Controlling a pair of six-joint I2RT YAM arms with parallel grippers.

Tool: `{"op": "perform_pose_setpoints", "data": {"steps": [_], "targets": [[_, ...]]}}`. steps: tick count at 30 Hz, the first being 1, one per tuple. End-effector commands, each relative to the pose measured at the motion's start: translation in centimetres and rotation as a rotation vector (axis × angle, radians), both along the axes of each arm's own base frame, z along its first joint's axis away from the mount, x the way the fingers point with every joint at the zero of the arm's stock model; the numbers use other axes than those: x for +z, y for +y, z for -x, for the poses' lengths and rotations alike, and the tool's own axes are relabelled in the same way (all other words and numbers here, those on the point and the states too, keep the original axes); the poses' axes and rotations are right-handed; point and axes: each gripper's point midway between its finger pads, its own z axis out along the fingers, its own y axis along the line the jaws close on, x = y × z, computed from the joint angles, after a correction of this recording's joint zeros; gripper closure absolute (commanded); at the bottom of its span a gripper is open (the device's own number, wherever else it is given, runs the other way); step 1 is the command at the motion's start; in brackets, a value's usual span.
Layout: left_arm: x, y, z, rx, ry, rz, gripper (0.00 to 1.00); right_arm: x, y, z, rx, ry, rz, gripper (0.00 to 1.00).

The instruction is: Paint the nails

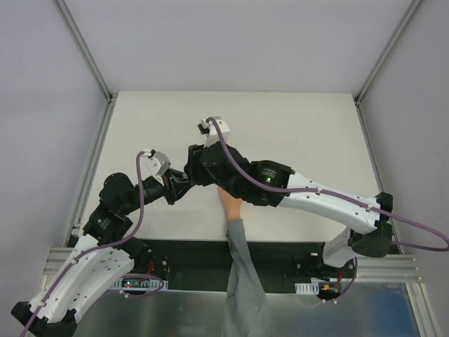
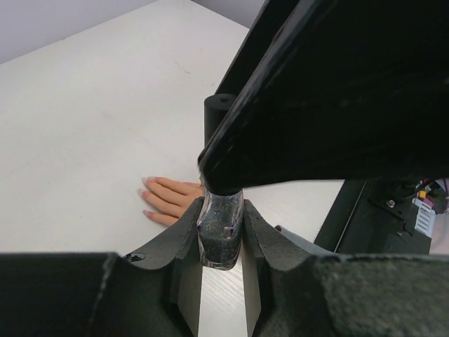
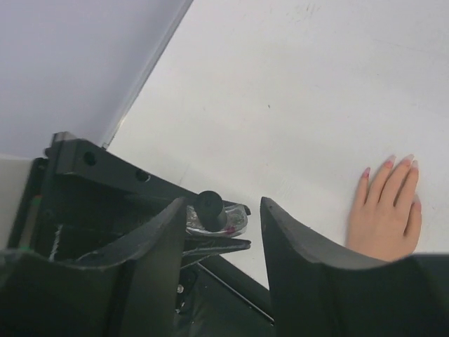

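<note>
Left jaws clamp bottle (image 2: 220, 235); nails (image 2: 146, 181) just beyond, apart.

bottle (image 2: 219, 235) in left hand (image 2: 221, 242), nails (image 2: 146, 181) beyond

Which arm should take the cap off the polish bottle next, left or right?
Right, most likely. The right fingers stand open with the black cap framed between them, while the left fingers are shut on the bottle, holding it upright, so they cannot do it.
</note>
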Motion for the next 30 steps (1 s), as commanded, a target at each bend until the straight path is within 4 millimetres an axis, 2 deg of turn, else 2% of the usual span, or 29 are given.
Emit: {"op": "perform_pose_setpoints", "data": {"steps": [1, 6, 9, 10, 12, 14, 15, 16, 17, 18, 20, 21, 22, 23, 24, 25, 27, 28, 30], "targets": [[2.1, 0.4, -0.2, 0.029, -0.065, 0.034, 1.0, 1.0, 0.7, -0.6, -0.048, -0.014, -0.018, 0.55], [2.1, 0.5, -0.2, 0.037, -0.07, 0.042, 1.0, 0.6, 1.2, -0.9, -0.06, -0.02, -0.015, 0.57], [2.4, 0.3, 0.3, 0.006, -0.076, 0.048, 1.0, 0.3, 1.2, -1.4, -0.076, -0.037, -0.001, 0.64], [2.2, 0.3, 0.3, 0.011, -0.075, 0.049, 1.0, 0.3, 1.3, -1.4, -0.075, -0.038, -0.001, 0.7], [2.2, 0.5, 0.1, 0.023, -0.076, 0.048, 1.0, 0.1, 1.3, -1.3, -0.067, -0.042, 0.009, 0.74], [2.5, 0.3, 0.4, 0.003, -0.081, 0.05, 1.0, -0.7, 1.2, -1.3, -0.061, -0.046, 0.029, 0.82], [2.5, 0.2, 0.5, -0.003, -0.079, 0.053, 1.0, -0.8, 1.0, -1.3, -0.059, -0.048, 0.033, 0.88], [2.3, 0.2, 0.6, -0.011, -0.076, 0.051, 1.0, -0.8, 0.9, -1.2, -0.049, -0.053, 0.04, 0.99], [2.3, 0.0, 1.0, -0.033, -0.075, 0.054, 1.0, -1.0, 0.7, -1.1, -0.038, -0.058, 0.054, 0.99], [2.3, -0.3, 1.2, -0.053, -0.071, 0.052, 1.0, -1.1, 0.1, -1.1, -0.015, -0.088, 0.089, 0.99], [2.8, -0.8, 2.2, -0.121, -0.079, 0.052, 1.0, -0.9, 0.8, 0.0, 0.127, -0.124, 0.084, 0.99], [2.7, -1.4, 3.4, -0.208, -0.07, 0.049, 1.0, -2.9, 0.4, 0.2, 0.232, -0.175, 0.168, 1.0], [3.4, -1.8, 4.3, -0.263, -0.077, 0.056, 1.0, -2.6, 0.6, 2.7, 0.418, -0.177, 0.109, 1.0], [3.7, -2.1, 5.3, -0.321, -0.058, 0.067, 1.0, -0.8, 1.6, 4.3, 0.555, -0.247, -0.003, 1.0], [3.7, -2.7, 7.8, -0.489, -0.033, 0.063, 1.0, -0.4, 1.4, 6.0, 0.722, -0.298, -0.06, 1.0], [4.7, -2.7, 9.3, -0.577, -0.035, 0.07, 1.0, -0.8, 0.7, 10.4, 0.967, -0.293, -0.167, 1.0], [5.4, -2.5, 12.6, -0.803, -0.014, 0.082, 1.0, -1.2, -0.4, 11.2, 1.062, -0.223, -0.169, 1.0], [5.6, -2.4, 12.9, -0.818, 0.024, 0.091, 1.0, -1.2, -1.1, 12.5, 1.144, -0.185, -0.178, 1.0], [6.2, -2.3, 13.2, -0.823, 0.015, 0.099, 1.0, -0.8, -1.9, 13.6, 1.203, -0.161, -0.22, 1.0]]}}
